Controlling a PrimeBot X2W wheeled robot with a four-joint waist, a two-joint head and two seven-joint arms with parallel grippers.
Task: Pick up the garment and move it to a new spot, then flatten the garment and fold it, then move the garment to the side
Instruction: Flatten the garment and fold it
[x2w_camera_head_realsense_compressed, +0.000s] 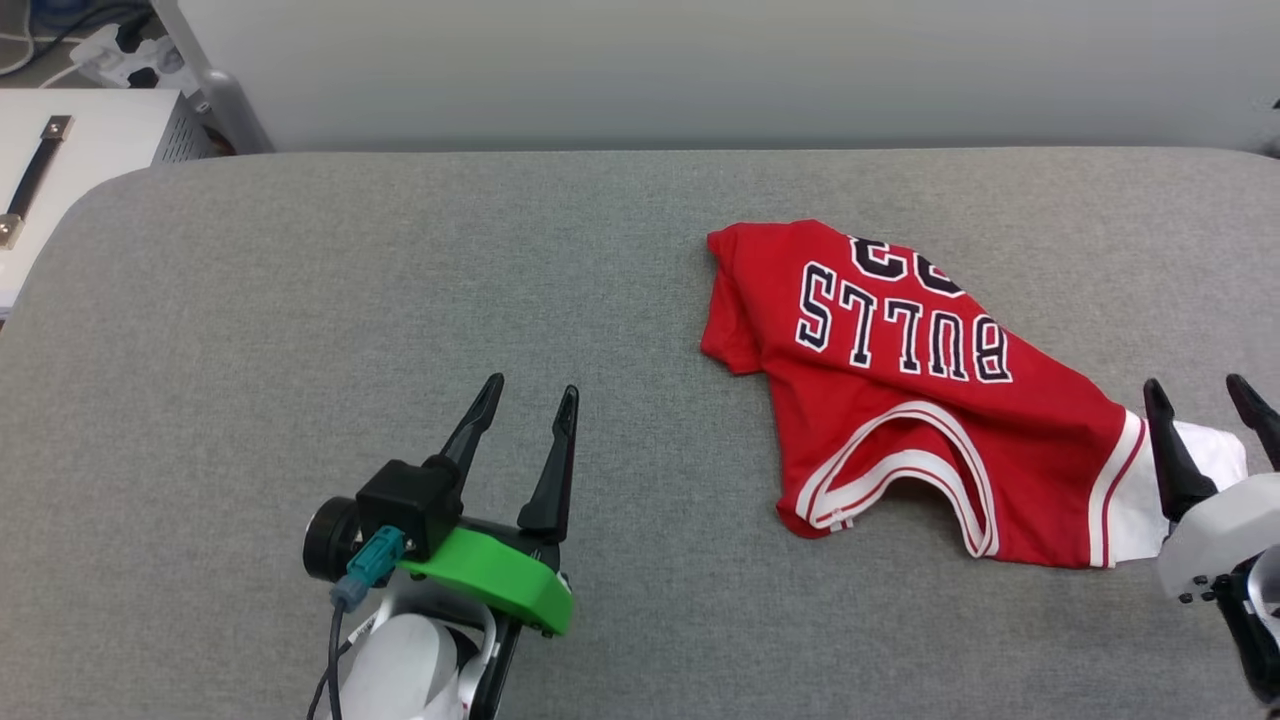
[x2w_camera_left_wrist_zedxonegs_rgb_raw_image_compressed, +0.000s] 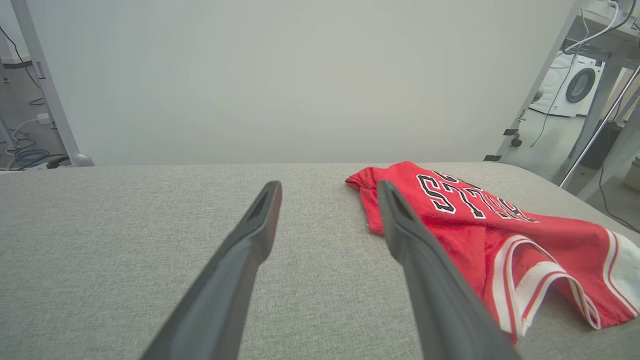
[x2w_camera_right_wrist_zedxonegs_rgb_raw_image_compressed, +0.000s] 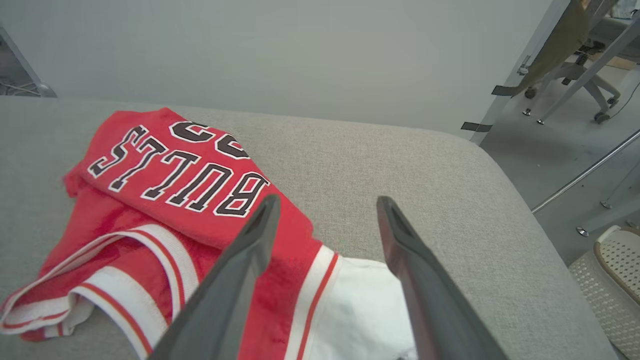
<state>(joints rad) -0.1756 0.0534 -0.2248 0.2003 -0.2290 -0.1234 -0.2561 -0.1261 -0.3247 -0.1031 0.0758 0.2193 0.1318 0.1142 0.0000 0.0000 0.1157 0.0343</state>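
head view: garment (x2w_camera_head_realsense_compressed: 900, 400) lies rumpled, lettering up, toward the right edge of the counter (x2w_camera_head_realsense_compressed: 300, 300), evidently awaiting flattening. right claw (x2w_camera_head_realsense_compressed: 1197, 385) spread wide over its white sleeve (x2w_camera_head_realsense_compressed: 1135, 520), gripping nothing; left claw (x2w_camera_head_realsense_compressed: 533, 387) spread, well apart.

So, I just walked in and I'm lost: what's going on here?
A red jersey-style T-shirt with white sleeves lies crumpled, lettering up, on the grey fabric-covered table. The robot's right gripper is open at its white sleeve, holding nothing. The left gripper is open too, over bare table, apart from the shirt.
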